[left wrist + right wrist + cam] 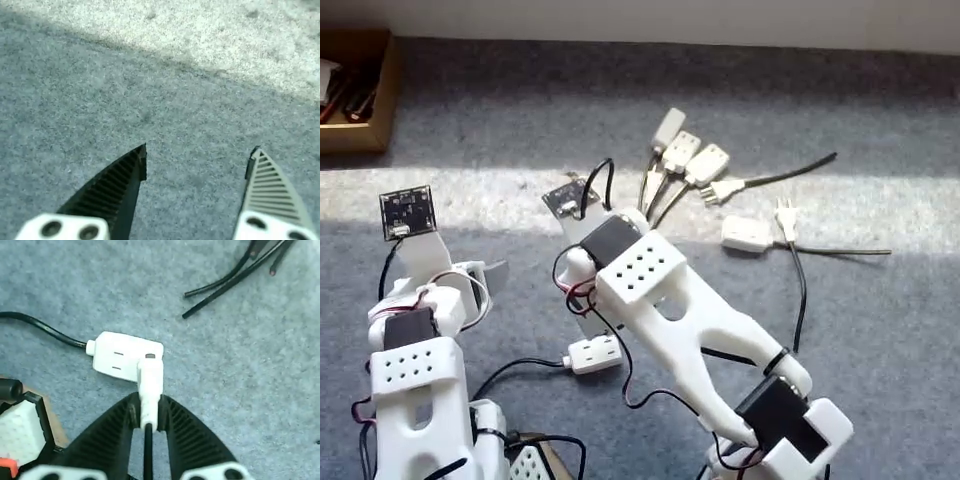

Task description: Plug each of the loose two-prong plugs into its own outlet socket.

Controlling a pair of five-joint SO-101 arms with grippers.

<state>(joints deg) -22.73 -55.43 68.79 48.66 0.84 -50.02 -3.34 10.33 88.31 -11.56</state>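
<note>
My right gripper (150, 401) is shut on a white two-prong plug (150, 377) with a black cord. The plug's front end meets the end of a white outlet block (122, 356) lying on the grey carpet; the prongs are hidden. In the high view that outlet block (595, 353) lies below the middle, under the right arm (650, 285). More white sockets (682, 150) and loose plugs (725, 192) with black cords lie at the back centre, another socket (747, 234) and a plug (785, 212) to their right. My left gripper (200, 150) hangs open over bare carpet.
A brown box (355, 90) stands at the back left corner. Loose black cord ends (235, 277) lie beyond the outlet block. The outlet's black cord (515, 368) runs towards the left arm's base (420, 400). A sunlit strip crosses the carpet.
</note>
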